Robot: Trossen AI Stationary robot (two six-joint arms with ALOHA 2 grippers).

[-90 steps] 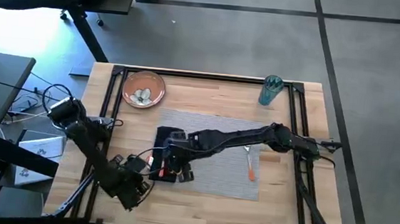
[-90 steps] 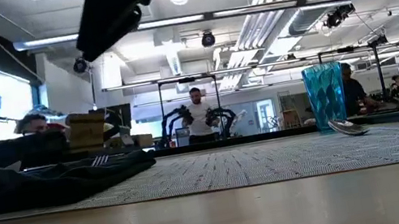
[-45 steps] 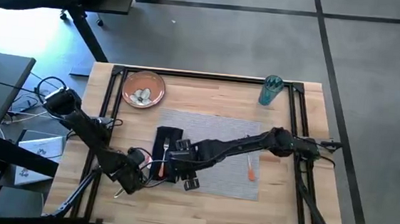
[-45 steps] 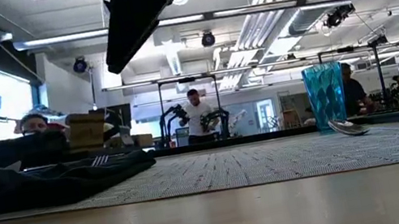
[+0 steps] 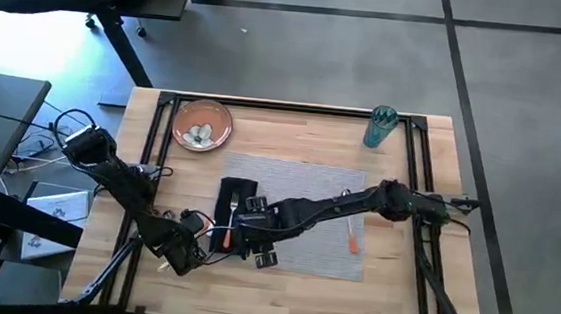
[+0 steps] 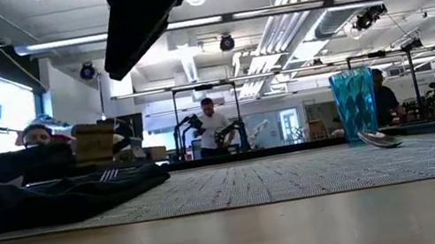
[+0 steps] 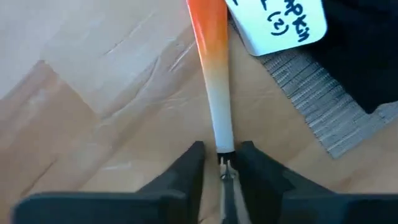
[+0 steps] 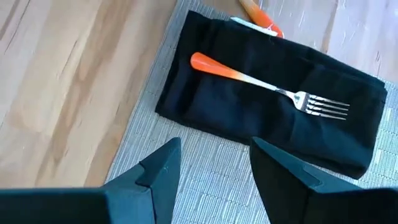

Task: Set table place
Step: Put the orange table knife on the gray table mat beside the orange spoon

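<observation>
Looking back a second, we find the right gripper (image 8: 214,149) low over the black napkin (image 5: 241,192). Now it sits back toward the table's (image 5: 279,297) near edge with its fingers spread wide and empty, and the fork (image 8: 273,84) lies alone on the napkin, at the left end of the grey placemat (image 5: 309,179). We judge the fork placed.

The left gripper (image 7: 219,155) has edged in beside the placemat's near-left corner. Its fingers are pinched narrow on the metal end of a second orange-handled piece (image 7: 211,68), whose handle points toward the napkin. We cannot tell which utensil it is.

The spoon (image 5: 351,238) rests at the placemat's right end. The plate (image 5: 201,125) waits in the far-left corner and the cup (image 5: 379,127) in the far-right corner, so both have yet to join the setting.
</observation>
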